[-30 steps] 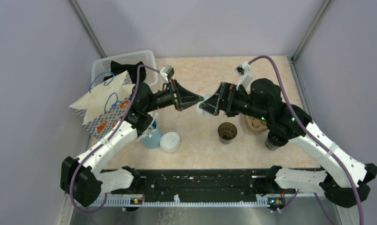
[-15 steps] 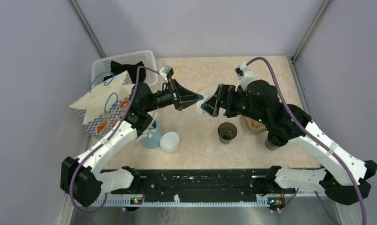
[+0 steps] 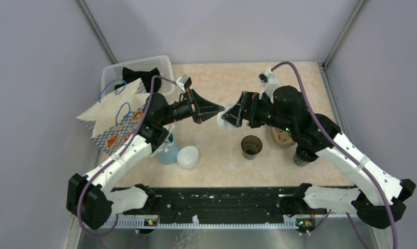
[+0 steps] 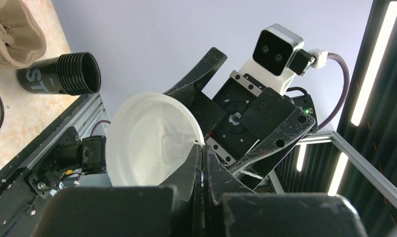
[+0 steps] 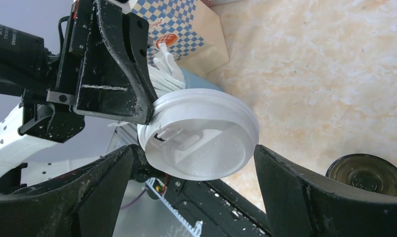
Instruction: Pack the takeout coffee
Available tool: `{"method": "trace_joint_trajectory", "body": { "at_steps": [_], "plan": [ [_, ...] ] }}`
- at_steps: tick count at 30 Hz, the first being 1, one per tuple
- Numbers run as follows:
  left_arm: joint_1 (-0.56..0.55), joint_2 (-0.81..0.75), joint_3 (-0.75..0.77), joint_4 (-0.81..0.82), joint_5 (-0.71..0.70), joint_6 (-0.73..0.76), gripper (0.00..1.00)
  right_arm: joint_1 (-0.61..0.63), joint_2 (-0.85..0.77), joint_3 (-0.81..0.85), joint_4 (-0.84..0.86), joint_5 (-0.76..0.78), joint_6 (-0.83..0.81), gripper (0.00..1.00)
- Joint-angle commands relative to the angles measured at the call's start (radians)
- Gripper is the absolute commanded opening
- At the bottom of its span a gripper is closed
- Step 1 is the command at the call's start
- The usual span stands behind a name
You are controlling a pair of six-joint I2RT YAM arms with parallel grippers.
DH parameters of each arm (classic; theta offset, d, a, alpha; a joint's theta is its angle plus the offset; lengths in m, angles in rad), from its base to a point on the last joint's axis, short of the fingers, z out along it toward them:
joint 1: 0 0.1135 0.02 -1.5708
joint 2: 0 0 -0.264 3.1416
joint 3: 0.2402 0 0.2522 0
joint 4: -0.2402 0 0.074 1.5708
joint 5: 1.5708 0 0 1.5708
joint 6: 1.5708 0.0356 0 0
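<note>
Seen from above, the left gripper (image 3: 222, 109) and right gripper (image 3: 228, 117) meet tip to tip; a stack of white lids stands beside a blue cup (image 3: 167, 154). Left wrist view: fingers (image 4: 186, 170) pinch a loose white lid (image 4: 154, 140) by its rim. Right wrist view: fingers (image 5: 295, 187) spread wide either side of that lid.

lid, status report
Left gripper shut on white lid, mid-air. Right gripper open, straddling the lid. Brown cup on table, uncovered. Nothing over it.
</note>
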Motion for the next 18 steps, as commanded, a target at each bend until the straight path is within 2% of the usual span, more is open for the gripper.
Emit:
{"method": "trace_joint_trajectory", "body": {
  "at_steps": [1, 8, 18],
  "plan": [
    [0.002, -0.029, -0.012, 0.05, -0.002, -0.041, 0.0, -0.004, 0.004, 0.022, 0.042, -0.031, -0.018, 0.93],
    [0.002, -0.033, -0.024, 0.056, -0.009, -0.055, 0.0, -0.004, 0.004, -0.008, 0.06, -0.045, -0.013, 0.9],
    [0.001, -0.035, -0.032, 0.07, -0.014, -0.067, 0.0, -0.004, 0.016, -0.018, 0.035, -0.026, -0.018, 0.95]
  ]
}}
